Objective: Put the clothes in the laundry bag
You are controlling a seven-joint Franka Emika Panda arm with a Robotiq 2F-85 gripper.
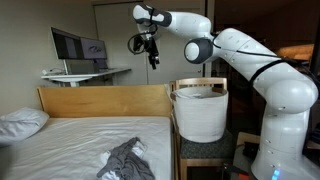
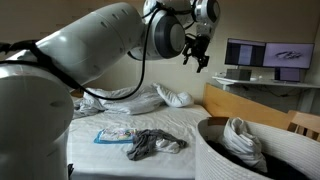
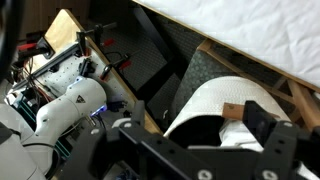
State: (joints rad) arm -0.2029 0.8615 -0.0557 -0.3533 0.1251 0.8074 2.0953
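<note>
while the gripper (image 1: 152,58) hangs high above the wooden headboard (image 1: 100,100), well apart from everything below, its fingers stand spread with nothing between them; released and empty, read from both exterior views. a crumpled pile of grey clothes (image 1: 128,160) lies on the white bed (image 1: 70,145), toward the foot end and on the side nearer the laundry bag (image 1: 200,112), touching the sheet and a blue-edged packet beside it. same pile in an exterior view (image 2: 150,145), dark grey with a lighter piece at its edge. the laundry bag is white, upright and open-topped, just beside the bed past the end of the headboard. a bunched white cloth (image 2: 240,135) already sits inside it. the wrist view looks down on the bag (image 3: 225,100), with the mattress edge above and the robot base (image 3: 70,108) to one side. pillow (image 1: 20,122) at the head of the bed. monitor (image 1: 78,45) lit on a desk (image 1: 85,73) behind the headboard.
</note>
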